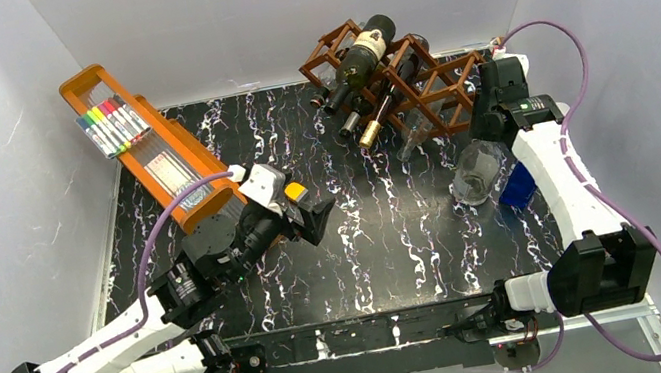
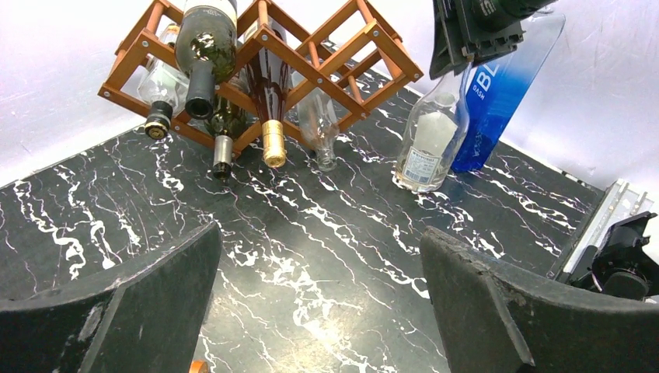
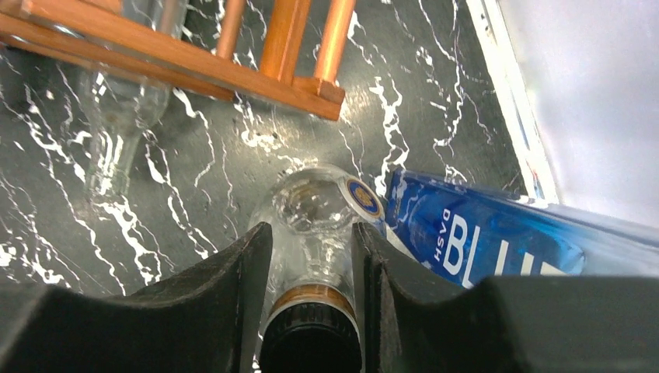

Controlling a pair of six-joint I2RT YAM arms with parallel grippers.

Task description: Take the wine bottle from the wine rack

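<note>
The wine bottle point(image 3: 315, 203) is clear glass with a black cap and a bronze neck band. It stands upright on the black marble table, off the wine rack point(image 1: 437, 88) and just in front of the rack's right end. My right gripper point(image 3: 311, 233) reaches down over it, with a finger on either side of its neck. From the left wrist view the same bottle point(image 2: 423, 148) shows under the right gripper's body. My left gripper point(image 2: 319, 233) hovers over the table's left middle, wide open and holding nothing.
A blue bottle point(image 3: 482, 233) stands touching the clear one, beside the right wall. The rack point(image 2: 342, 54) holds a dark bottle point(image 2: 206, 47), a gold-foiled one point(image 2: 270, 116) and a clear one point(image 2: 320, 128), necks pointing forward. An orange tray of markers point(image 1: 152, 140) leans at the back left.
</note>
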